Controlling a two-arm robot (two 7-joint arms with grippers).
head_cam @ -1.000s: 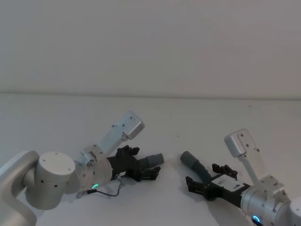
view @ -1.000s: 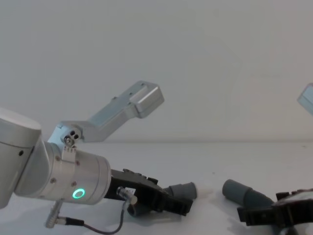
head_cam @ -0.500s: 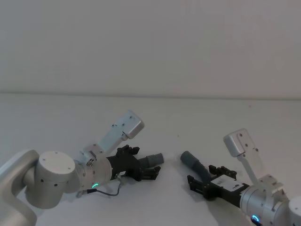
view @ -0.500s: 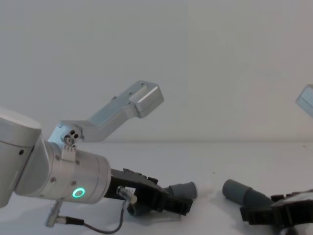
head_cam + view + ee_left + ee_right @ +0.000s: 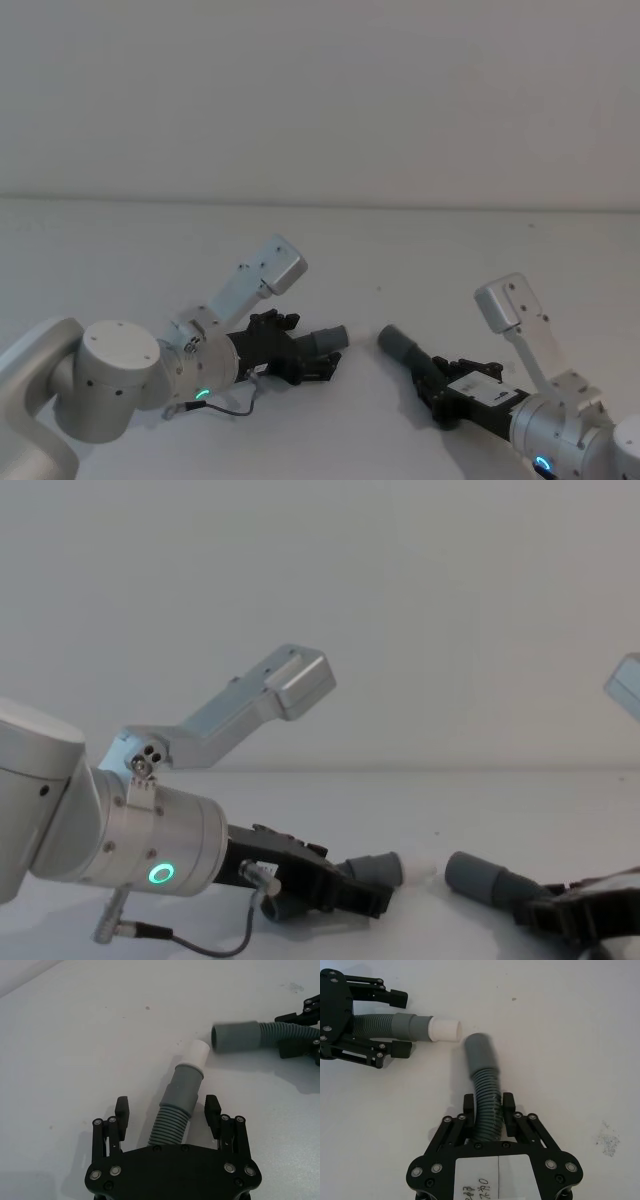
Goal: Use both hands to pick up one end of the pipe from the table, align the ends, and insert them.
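Note:
On the white table [image 5: 420, 250] lie two dark grey hose pieces. The shorter piece [image 5: 177, 1105] points its whitish tip [image 5: 196, 1055] at the wider cuff of the longer piece [image 5: 235, 1037], a small gap apart. My left gripper [image 5: 167, 1110] is open, one finger on each side of the shorter piece's ribbed part without touching it; in the head view the left gripper [image 5: 310, 352] is at lower centre-left. My right gripper [image 5: 488, 1104] is shut on the longer piece's ribbed part [image 5: 485, 1087], at the lower right of the head view [image 5: 438, 385].
The silver-grey left arm with its green ring light [image 5: 158, 875] fills the lower left of the chest view. A thin black cable [image 5: 200, 942] loops on the table beside it. Bare table stretches behind the pipe pieces to the wall.
My right gripper's fingers have closed in on the longer piece, and its cuff has shifted a little left toward the shorter piece. The left arm has stayed still.

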